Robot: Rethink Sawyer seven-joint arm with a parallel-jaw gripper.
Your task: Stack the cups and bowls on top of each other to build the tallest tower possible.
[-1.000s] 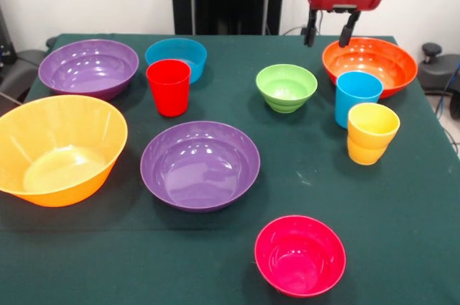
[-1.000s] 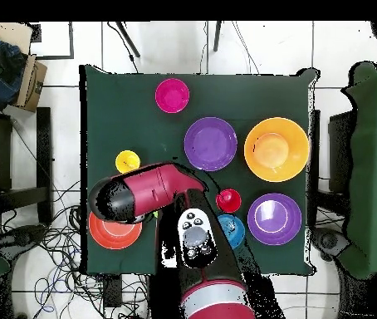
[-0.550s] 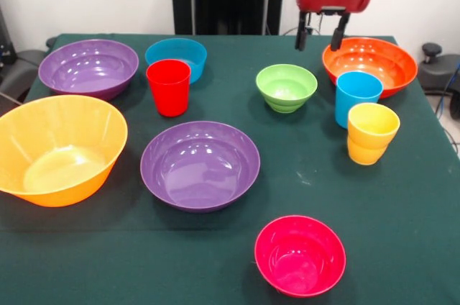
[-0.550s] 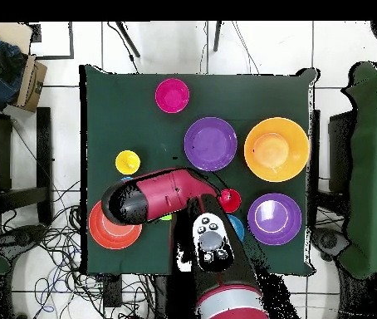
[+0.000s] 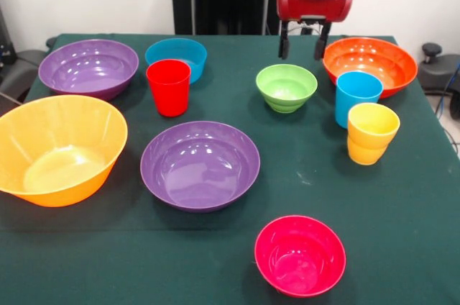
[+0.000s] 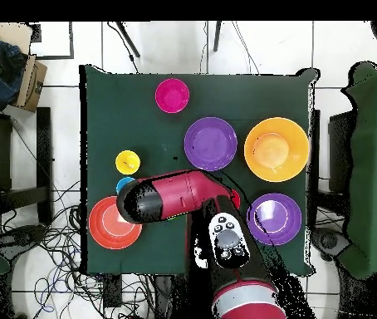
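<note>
Front view: nothing is stacked, with one yellow plastic cup near the table's (image 5: pixel 402 247) right edge; the gripper (image 5: pixel 303 44), fingers apart, is held empty above a green plastic bowl (image 5: pixel 286 87).

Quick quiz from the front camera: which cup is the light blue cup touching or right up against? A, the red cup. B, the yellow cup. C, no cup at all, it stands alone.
B: the light blue cup stands right behind the yellow cup, overlapping it in the front view, while the red cup stands far off by the blue bowl.
</note>
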